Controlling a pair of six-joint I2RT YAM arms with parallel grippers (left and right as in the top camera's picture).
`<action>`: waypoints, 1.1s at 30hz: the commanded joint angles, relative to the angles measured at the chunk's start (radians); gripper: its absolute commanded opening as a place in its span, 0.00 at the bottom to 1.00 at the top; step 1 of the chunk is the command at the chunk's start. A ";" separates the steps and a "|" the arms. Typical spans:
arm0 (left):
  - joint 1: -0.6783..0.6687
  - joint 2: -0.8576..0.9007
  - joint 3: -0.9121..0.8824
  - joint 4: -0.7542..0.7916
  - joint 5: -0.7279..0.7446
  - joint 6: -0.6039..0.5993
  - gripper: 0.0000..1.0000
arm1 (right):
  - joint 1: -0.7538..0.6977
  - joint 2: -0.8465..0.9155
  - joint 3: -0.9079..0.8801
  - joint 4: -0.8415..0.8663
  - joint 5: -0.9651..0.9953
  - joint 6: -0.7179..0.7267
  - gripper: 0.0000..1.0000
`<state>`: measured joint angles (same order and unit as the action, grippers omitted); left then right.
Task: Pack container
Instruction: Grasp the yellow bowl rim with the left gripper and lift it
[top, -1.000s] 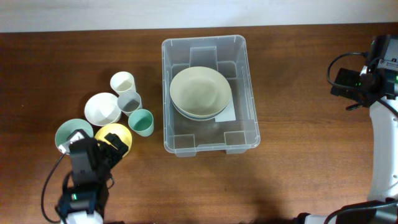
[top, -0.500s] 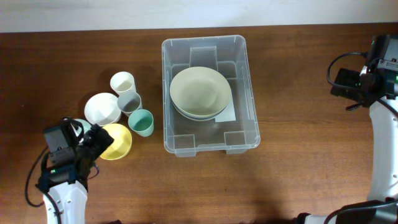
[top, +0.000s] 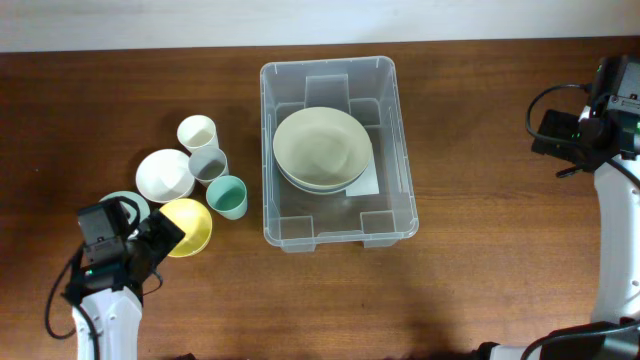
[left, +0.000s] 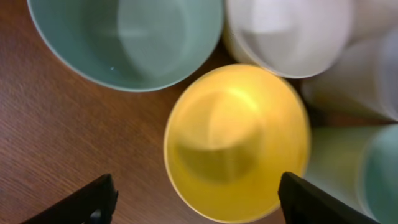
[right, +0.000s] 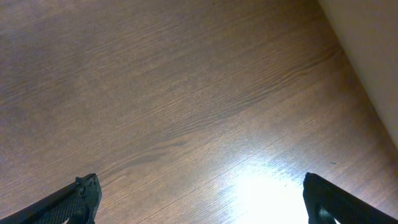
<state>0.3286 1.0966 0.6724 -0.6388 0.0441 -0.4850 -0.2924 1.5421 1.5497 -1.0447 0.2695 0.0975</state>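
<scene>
Under arm (top: 108, 325), green bowl (top: 128, 199) part-hidden; left end effector (left: 196, 178), right end effector (right: 199, 180) gaping, empty.

Yellow bowl (left: 236, 142) at centre, green bowl (left: 124, 40) at eleven o'clock, white bowl (left: 289, 34) at one, left gripper (left: 196, 202) spread wide at six.

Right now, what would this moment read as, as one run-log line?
left gripper: open, over yellow bowl | right gripper: open, over table | container: holds stacked pale bowls
</scene>
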 joint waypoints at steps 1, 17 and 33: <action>0.006 0.060 -0.039 0.037 -0.043 -0.045 0.81 | -0.003 0.003 0.004 0.001 0.012 0.001 0.99; 0.006 0.318 -0.039 0.191 -0.021 -0.109 0.44 | -0.003 0.003 0.004 0.001 0.012 0.001 0.99; 0.006 0.294 -0.037 0.130 -0.014 -0.106 0.01 | -0.003 0.003 0.004 0.001 0.012 0.001 0.99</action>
<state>0.3286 1.4071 0.6395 -0.4770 0.0265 -0.5941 -0.2924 1.5421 1.5497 -1.0443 0.2691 0.0971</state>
